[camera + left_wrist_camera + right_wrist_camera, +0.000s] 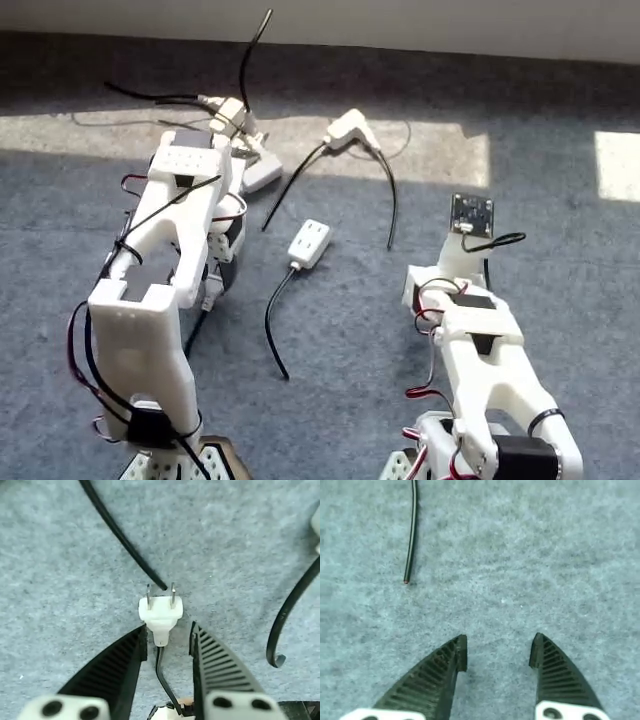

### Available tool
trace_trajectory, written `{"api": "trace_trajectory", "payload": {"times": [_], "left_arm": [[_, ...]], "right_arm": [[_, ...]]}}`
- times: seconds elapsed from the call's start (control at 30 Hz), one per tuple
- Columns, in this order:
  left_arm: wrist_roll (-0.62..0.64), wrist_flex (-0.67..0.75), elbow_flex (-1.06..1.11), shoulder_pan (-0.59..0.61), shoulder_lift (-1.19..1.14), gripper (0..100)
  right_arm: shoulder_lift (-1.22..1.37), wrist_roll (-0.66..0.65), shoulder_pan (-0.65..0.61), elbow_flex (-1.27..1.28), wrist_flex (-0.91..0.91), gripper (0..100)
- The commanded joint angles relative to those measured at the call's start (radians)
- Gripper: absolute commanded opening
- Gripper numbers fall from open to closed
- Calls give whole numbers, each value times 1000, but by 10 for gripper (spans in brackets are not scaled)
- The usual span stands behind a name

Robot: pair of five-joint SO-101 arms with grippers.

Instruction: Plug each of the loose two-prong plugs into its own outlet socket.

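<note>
Left claw [168,630]: jaws apart, not clamped, straddling the narrow tail of a two-prong plug [160,611] that lies flat on the grey carpet [240,540]. Whether either fingertip touches the plug cannot be determined. The plug is on the left side of the scene, at the tips of the left claw, with its prongs [172,594] pointing away from the claw. Appearance: a small white moulded body, wider at the prong end and tapering to a neck, with two thin metal prongs and a black cord [162,675] running back between the jaws. The cut end [162,585] of a separate black cord lies just beside the prongs. Handling assessment: the plug is judged light and rigid. Its smooth plastic is apt to slip, the prongs are liable to bend, and the springy cord is likely to tug it off line. Hold is best taken across the wide body, behind the prongs, never on the cord or the prongs themselves. Centre of scene: a white outlet socket [310,242] with its own black lead, apart from both arms. Right claw [499,642]: jaws apart, empty, over the carpet, with a thin cord end [407,580] farther off.
</note>
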State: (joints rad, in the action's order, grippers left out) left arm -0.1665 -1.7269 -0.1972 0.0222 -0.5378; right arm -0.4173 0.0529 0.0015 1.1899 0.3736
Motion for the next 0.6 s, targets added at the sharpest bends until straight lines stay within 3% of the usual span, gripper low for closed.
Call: {"api": "trace_trajectory", "payload": {"times": [0.0,0.37,0.57], "left_arm": [[-6,-25,-16,-16,18,164],[-6,18,91,-56,8,164],[-9,133,151,24,8,164]], "right_arm": [[-27,3,-10,1,-18,210],[-27,3,-12,1,-18,210],[-27,3,-12,2,-18,210]]}}
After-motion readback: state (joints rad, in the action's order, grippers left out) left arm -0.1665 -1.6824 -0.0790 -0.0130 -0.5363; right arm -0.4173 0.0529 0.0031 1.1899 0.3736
